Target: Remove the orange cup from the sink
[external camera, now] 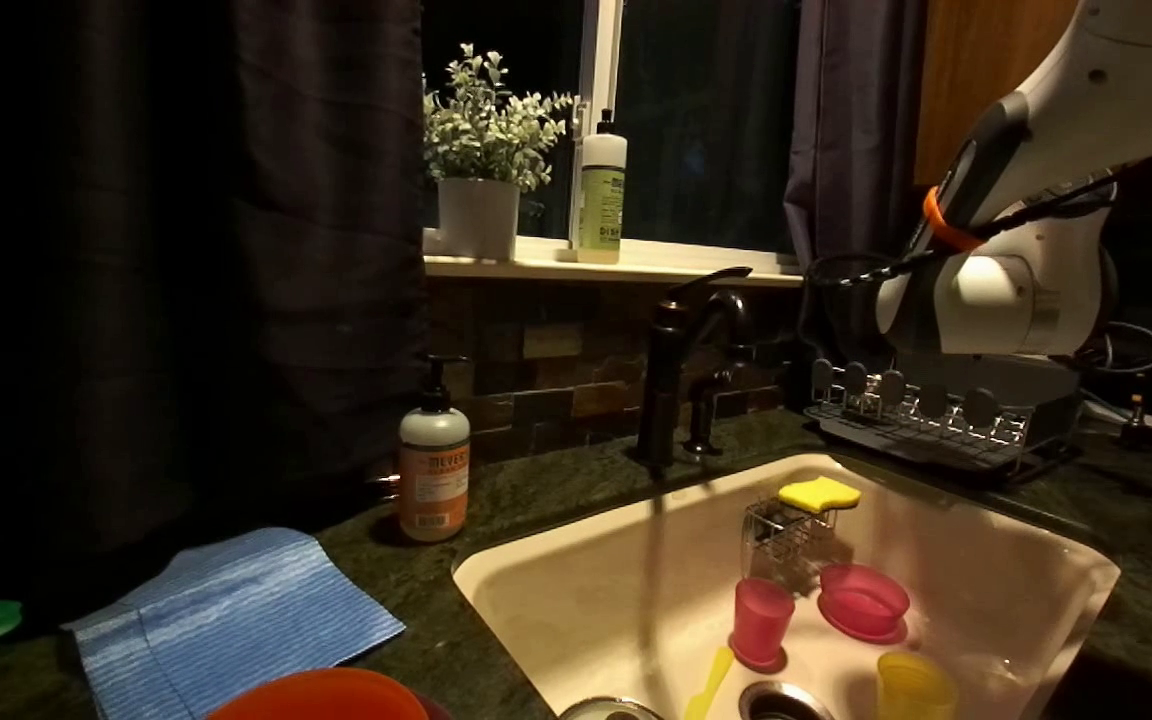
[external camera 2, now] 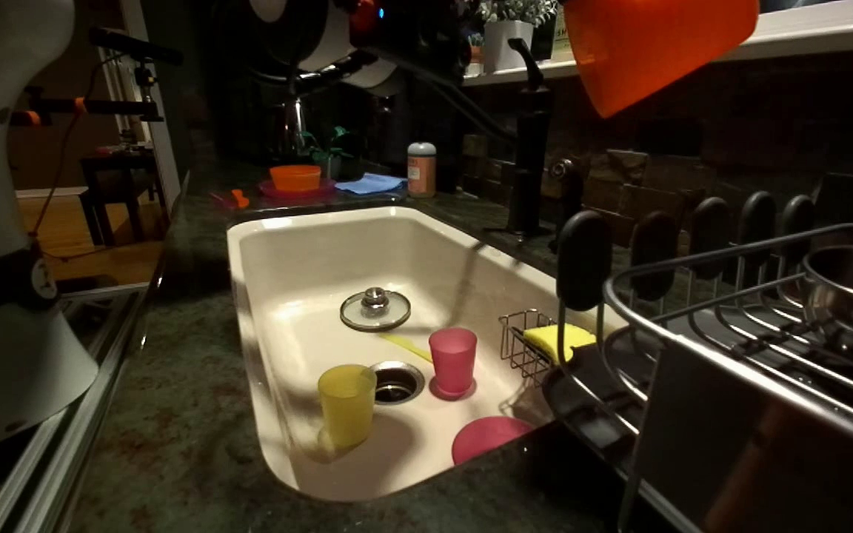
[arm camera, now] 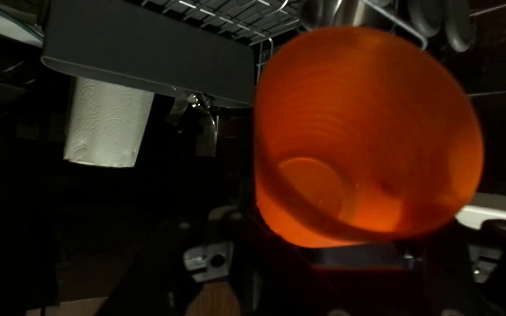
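orange cup (external camera 2: 656, 52) in the hand (arm camera: 354, 239), out of the sink (external camera 2: 338, 244)

in an exterior view it hangs tilted, well above the sink's level, toward half past one from its middle. what lies straight beneath it i cannot tell. in the wrist view its open mouth shows, and the hand flanks it at eight and four o'clock, drawn in as far as the cup's width lets it; it has hold of the cup, though the points of contact are lost in the dark.

i judge the lift done and the carrying-off the present step. the next move calls for a resting place; the task names none, so the table (external camera 2: 189, 348) or the rack (external camera 2: 730, 444) would serve. bring the cup upright, keep it off the tap (external camera 2: 529, 170), lower it gently, then let go.
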